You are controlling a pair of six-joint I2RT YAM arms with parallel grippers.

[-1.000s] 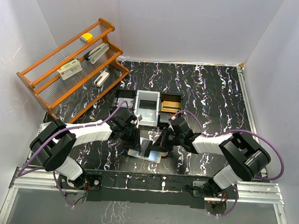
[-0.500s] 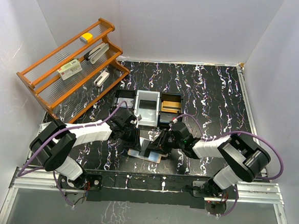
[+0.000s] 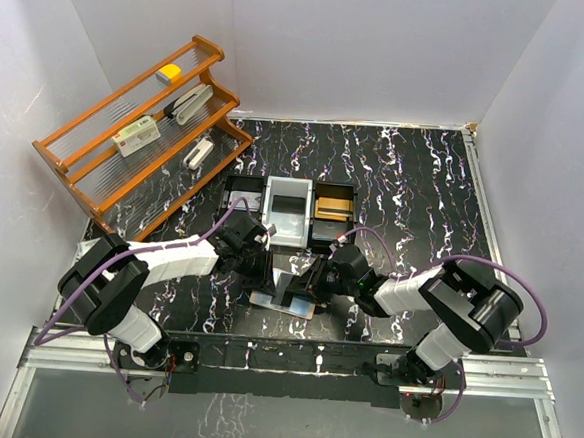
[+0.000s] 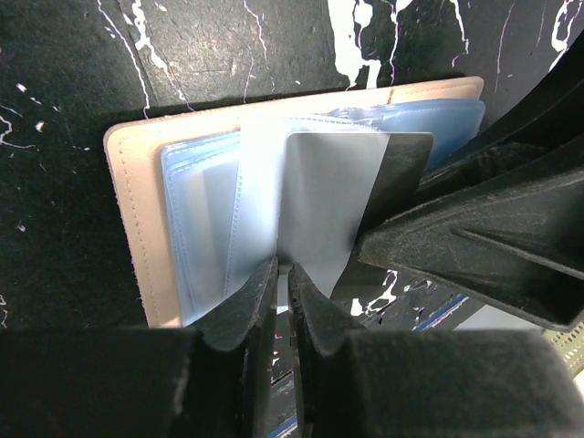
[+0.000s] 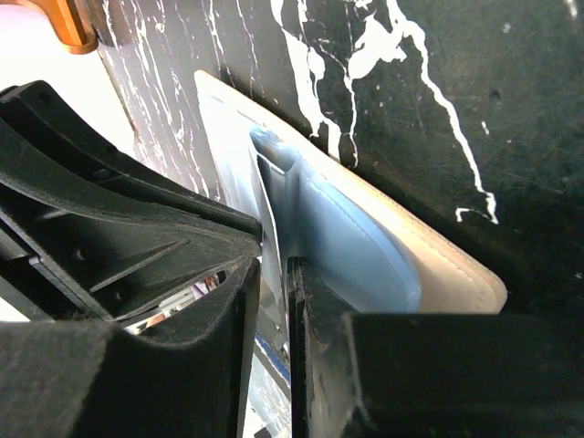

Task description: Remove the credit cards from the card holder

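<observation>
**Card holder** [image 3: 276, 301]: beige leather cover with a stitched edge and rounded corners. It lies open on the black, white-veined table [image 3: 424, 188], just on the near side of the tray [image 3: 272, 213], before its grey middle compartment. We find it where it lay a second ago.

**Contents:** clear bluish plastic sleeves, glossy and fanned upward. One blue-grey credit card [image 4: 333, 201], thin, matt and round-cornered, stands partly out of them.

**Left pincer** [image 4: 283, 274]: unmoved, fingers nearly together, clamped on a sleeve leaf [image 4: 260, 201].

**Right pincer** [image 5: 274, 274]: since a second ago it has drawn away from the tray and closer to the card holder. Its matt black fingers stand a slit apart with a thin pale sheet between them. We cannot tell whether they grip it.

**Tray:** black and grey, three compartments, with an orange-brown card [image 3: 335, 207] flat in the right one.
</observation>
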